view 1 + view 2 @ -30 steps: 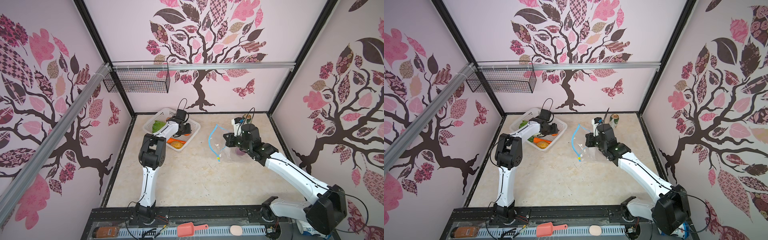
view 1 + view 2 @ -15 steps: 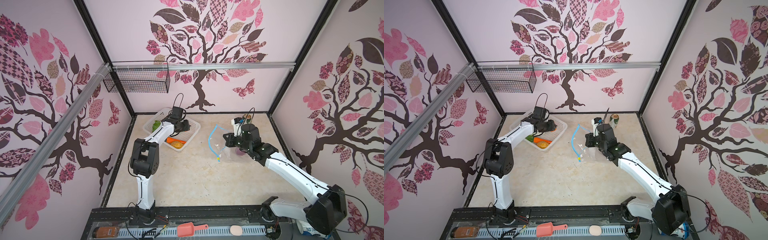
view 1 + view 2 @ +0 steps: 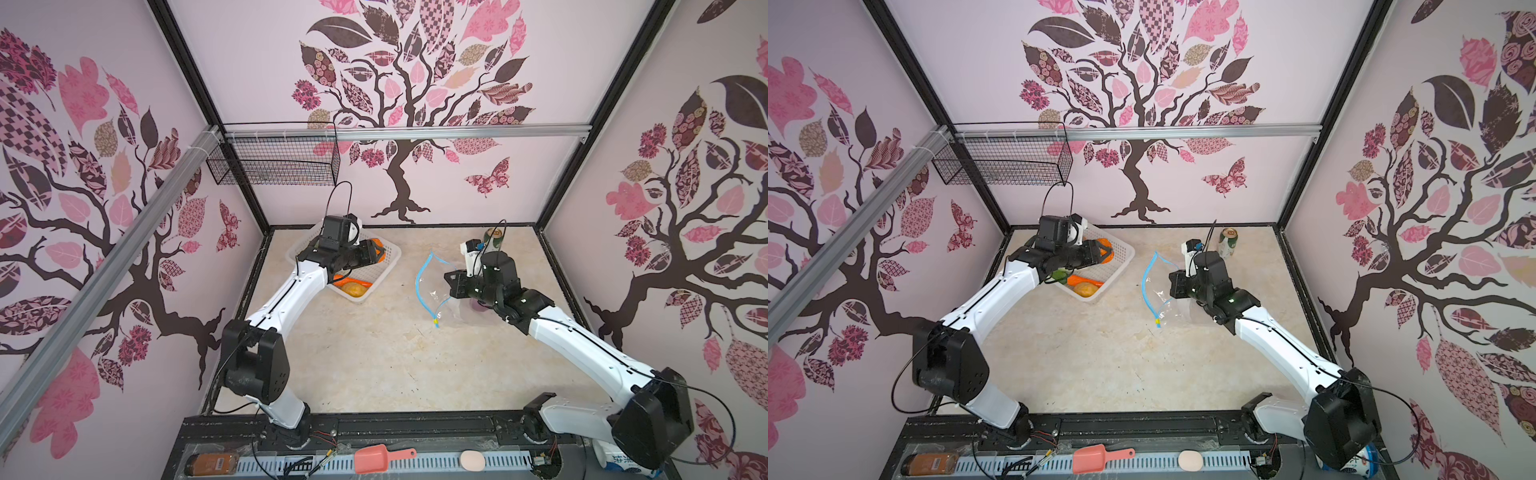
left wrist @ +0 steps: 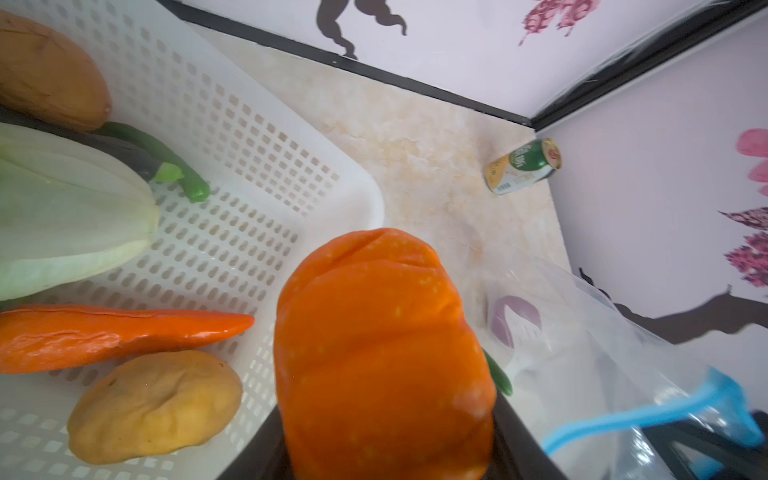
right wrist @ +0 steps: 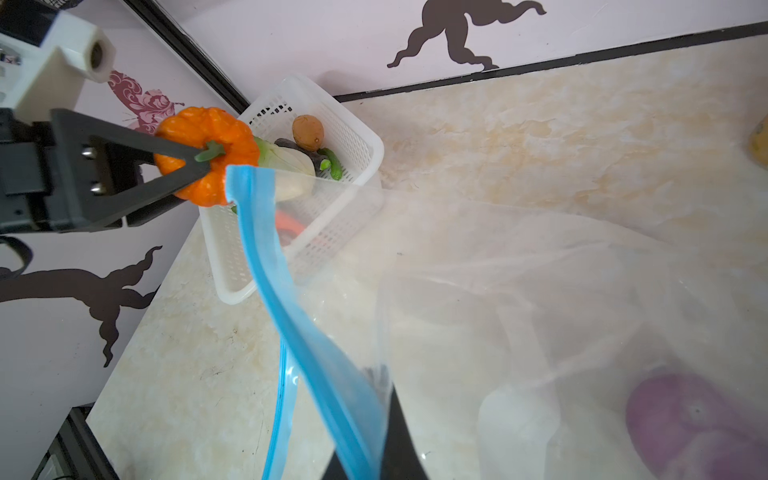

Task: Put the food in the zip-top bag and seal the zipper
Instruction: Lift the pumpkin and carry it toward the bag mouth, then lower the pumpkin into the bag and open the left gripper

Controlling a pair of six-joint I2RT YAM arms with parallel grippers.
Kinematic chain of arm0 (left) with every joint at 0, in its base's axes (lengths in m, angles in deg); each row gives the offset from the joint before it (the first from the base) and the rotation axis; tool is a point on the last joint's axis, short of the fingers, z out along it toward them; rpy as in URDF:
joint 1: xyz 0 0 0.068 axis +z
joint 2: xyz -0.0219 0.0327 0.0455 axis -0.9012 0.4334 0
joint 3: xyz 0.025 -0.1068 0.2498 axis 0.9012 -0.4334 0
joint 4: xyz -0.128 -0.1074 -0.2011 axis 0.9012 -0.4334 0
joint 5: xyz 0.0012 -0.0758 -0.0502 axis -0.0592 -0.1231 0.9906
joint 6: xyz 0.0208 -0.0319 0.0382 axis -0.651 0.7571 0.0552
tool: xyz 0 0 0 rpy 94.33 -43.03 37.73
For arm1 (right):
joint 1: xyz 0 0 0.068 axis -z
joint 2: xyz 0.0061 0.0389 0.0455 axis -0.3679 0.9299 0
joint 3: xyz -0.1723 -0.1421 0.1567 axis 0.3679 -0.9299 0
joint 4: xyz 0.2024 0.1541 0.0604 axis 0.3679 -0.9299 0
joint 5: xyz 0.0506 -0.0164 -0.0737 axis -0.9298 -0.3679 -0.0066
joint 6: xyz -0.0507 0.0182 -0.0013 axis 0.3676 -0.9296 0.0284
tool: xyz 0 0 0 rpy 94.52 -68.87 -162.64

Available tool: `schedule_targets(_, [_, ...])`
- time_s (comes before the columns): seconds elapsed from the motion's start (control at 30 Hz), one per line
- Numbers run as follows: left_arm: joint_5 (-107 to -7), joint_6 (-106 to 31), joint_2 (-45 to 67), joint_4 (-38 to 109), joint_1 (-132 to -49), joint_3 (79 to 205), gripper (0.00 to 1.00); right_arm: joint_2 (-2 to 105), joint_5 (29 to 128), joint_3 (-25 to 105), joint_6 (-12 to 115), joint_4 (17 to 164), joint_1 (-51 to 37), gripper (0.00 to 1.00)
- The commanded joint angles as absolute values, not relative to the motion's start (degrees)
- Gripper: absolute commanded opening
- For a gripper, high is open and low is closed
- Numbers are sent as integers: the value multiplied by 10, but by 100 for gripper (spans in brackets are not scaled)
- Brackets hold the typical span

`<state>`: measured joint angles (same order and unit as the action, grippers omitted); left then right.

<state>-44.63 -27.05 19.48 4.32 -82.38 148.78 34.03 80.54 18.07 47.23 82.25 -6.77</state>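
Left end effector [image 5: 197, 172] raised pumpkin [image 4: 382, 353]; stem [image 5: 212, 151] seen only right wrist view.

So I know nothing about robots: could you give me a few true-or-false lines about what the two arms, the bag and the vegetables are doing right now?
1. The left gripper grips the orange pumpkin. True.
2. The right gripper is pinched on the blue zip strip of the clear bag, holding its mouth open. True.
3. The clear bag has nothing in it. False: a purple onion lies inside.
4. The carrot is in the bag. False: the carrot lies in the white basket.
5. The green can lies in the basket. False: the can stands upright on the table, near the back wall.
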Motion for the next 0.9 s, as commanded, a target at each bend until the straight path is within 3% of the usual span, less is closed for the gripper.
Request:
schedule_targets(0.0, [-376,-261,148,69,-846,1446,38,341,789,191,468,841,-66,0])
schedule_targets(0.27, [-314,-225,98,169,-929,1376,37,367,761,207,455,848,-67,0])
schedule_targets(0.53, [-309,-237,151,192,-976,1379,37,364,747,208,454,848,-67,0])
schedule_targets(0.87, [-387,-274,211,120,-1010,1409,38,352,731,198,454,851,-67,0])
